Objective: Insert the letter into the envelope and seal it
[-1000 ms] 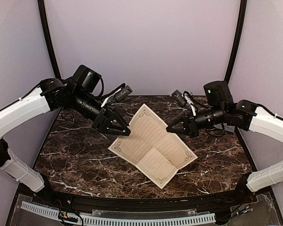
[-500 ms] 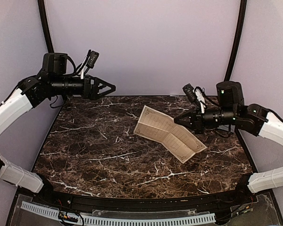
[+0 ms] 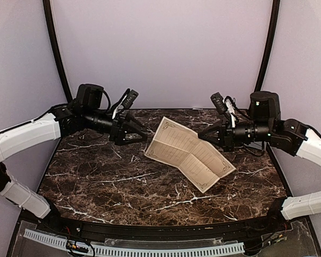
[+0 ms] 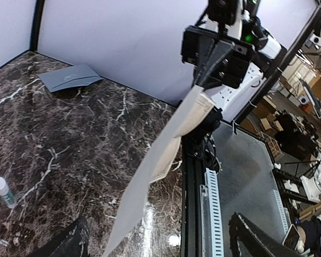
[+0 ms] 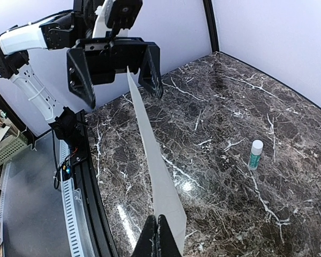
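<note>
The letter (image 3: 187,150), a cream-tan sheet with a printed border, hangs tilted above the marble table. My right gripper (image 3: 202,134) is shut on its right edge, and its closed fingertips (image 5: 160,235) pinch the sheet partway along that edge. My left gripper (image 3: 140,134) is open at the sheet's left edge. In the right wrist view its jaws stand wide on either side of the letter's (image 5: 152,171) far end without touching it. The grey envelope (image 4: 70,78) lies flat at the table's far corner by the wall.
A small white glue stick (image 5: 254,154) with a green label stands upright on the marble (image 4: 2,191). The black table rail and the slotted white cable duct (image 4: 213,214) run along the near edge. Purple walls enclose the table on three sides.
The right gripper lifted the letter off the table. The left gripper let go of it, swung up and back, then came down to the sheet's left edge with its jaws wide.
</note>
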Robot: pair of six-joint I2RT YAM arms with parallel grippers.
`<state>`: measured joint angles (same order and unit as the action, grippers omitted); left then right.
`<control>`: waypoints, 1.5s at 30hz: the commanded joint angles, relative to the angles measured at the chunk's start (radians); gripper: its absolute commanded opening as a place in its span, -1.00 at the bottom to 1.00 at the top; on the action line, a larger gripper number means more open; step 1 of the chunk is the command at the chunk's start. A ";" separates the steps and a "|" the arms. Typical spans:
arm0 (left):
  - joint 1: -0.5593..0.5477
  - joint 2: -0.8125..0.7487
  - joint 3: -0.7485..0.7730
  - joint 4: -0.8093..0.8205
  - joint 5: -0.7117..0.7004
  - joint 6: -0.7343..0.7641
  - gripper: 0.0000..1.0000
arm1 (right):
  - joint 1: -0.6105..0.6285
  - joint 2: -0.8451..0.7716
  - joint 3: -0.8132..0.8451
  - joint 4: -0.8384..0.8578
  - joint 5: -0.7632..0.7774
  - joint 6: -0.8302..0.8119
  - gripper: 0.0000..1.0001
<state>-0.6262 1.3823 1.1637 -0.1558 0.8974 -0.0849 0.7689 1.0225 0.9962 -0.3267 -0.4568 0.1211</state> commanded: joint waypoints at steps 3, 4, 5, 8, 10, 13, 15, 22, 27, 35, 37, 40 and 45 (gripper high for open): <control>-0.093 0.067 0.030 -0.044 -0.012 0.149 0.80 | 0.000 -0.003 -0.008 0.061 -0.045 0.024 -1.00; -0.102 0.075 0.033 -0.036 -0.015 0.152 0.80 | -0.001 -0.001 -0.010 0.061 -0.049 0.026 -1.00; -0.108 0.090 0.034 -0.031 -0.034 0.152 0.80 | -0.001 -0.001 -0.011 0.062 -0.051 0.027 -1.00; -0.130 0.111 0.041 -0.005 -0.085 0.158 0.78 | 0.000 -0.001 -0.018 0.067 -0.059 0.029 -1.00; -0.134 0.121 0.040 0.026 -0.094 0.147 0.66 | 0.000 0.000 -0.022 0.068 -0.062 0.031 -1.00; -0.137 0.124 0.032 0.073 -0.067 0.125 0.12 | 0.000 0.006 -0.025 0.060 -0.059 0.028 -1.00; -0.138 0.124 0.026 0.095 -0.035 0.106 -0.32 | 0.000 0.010 -0.031 0.057 -0.052 0.028 -1.00; -0.138 0.114 0.025 0.036 -0.013 0.133 -1.00 | -0.002 0.018 -0.034 0.008 -0.022 0.029 -0.68; -0.138 0.081 0.030 -0.025 -0.029 0.167 -1.00 | -0.002 0.039 -0.049 -0.065 -0.004 0.010 -0.13; -0.138 0.073 0.051 -0.074 -0.083 0.145 -1.00 | 0.000 0.063 -0.072 -0.132 -0.015 0.015 0.24; -0.138 0.076 0.059 -0.079 -0.087 0.129 -1.00 | 0.003 0.061 -0.082 -0.136 0.007 0.023 0.27; -0.138 0.077 0.062 -0.075 -0.067 0.114 -1.00 | 0.021 0.052 -0.112 -0.119 0.069 0.034 0.27; -0.137 0.092 0.099 -0.105 -0.039 0.101 -1.00 | 0.083 0.073 -0.128 -0.098 0.194 0.044 0.24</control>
<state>-0.7578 1.4895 1.1995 -0.2241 0.8280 0.0364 0.8024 1.0866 0.8783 -0.4549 -0.3832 0.1486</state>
